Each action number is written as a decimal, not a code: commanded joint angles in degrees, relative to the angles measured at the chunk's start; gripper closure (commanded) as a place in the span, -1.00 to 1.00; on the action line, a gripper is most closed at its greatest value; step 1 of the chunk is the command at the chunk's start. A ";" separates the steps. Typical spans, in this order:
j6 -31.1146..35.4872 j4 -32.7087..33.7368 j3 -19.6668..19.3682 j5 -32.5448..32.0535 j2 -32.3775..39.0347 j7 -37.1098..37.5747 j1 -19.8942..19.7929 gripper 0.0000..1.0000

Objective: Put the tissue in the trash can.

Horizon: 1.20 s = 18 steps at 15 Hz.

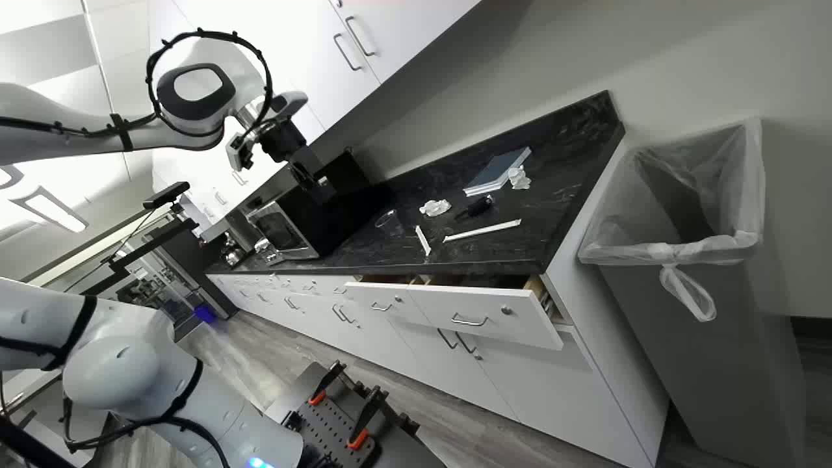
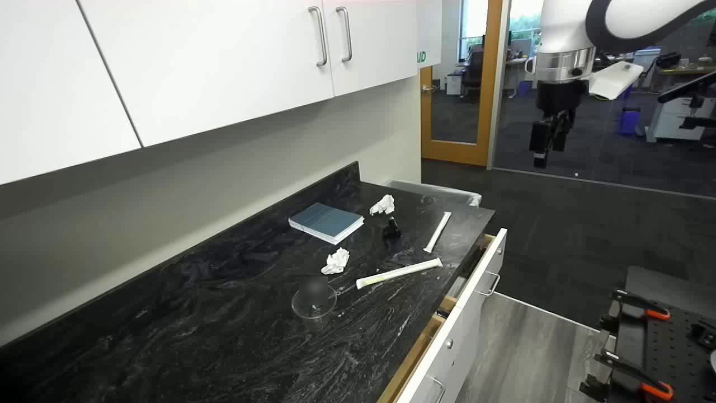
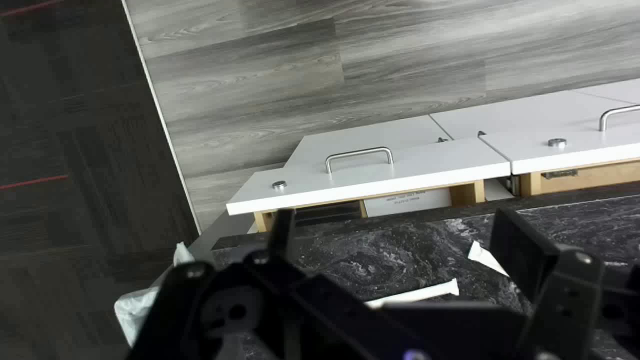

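a crumpled white tissue (image 2: 382, 205) lies on the dark, streaked bench (image 2: 184, 347), just beside a blue-covered book (image 2: 326, 222). a second tissue (image 2: 336, 261), also crumpled, rests between that book and a clear cup (image 2: 314, 303). a small black object (image 2: 391, 228), too dark to make out, sits near the first tissue. closer to the front edge lie a slim white wrapped stick (image 2: 399, 272), near the cup, and another stick (image 2: 437, 232) farther toward the end of the bench, the two set apart. at that end stands the gray trash can (image 1: 721, 364), just beside the cabinet (image 1: 611, 351), with a translucent bag (image 1: 741, 188) folded over its rim and a loop of the bag hanging down outside. both tissues lie outside it, on the bench top.

the arm (image 1: 58, 146) carries the gripper (image 3: 397, 230) high, well apart from both tissues in both exterior views. the jaws stand spread, with the bench's front edge showing between them in the wrist view. below the bench top a drawer (image 1: 487, 309) is pulled out, and the neighbouring drawer (image 1: 374, 294) is pulled out too; in the gap of the first, the wrist view shows a white item (image 3: 407, 202) with printing too small to read. farther along the bench, in an exterior view, stands a microwave (image 1: 286, 227).
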 commanded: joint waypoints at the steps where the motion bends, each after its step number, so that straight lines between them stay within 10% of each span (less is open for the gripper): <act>1: -0.15 0.12 -0.28 -0.13 0.03 0.09 0.31 -1.00; 6: -0.14 0.12 -0.28 -0.12 0.02 0.09 0.31 -1.00; 18: 40.98 10.89 -0.88 -0.92 27.01 0.38 0.15 -1.00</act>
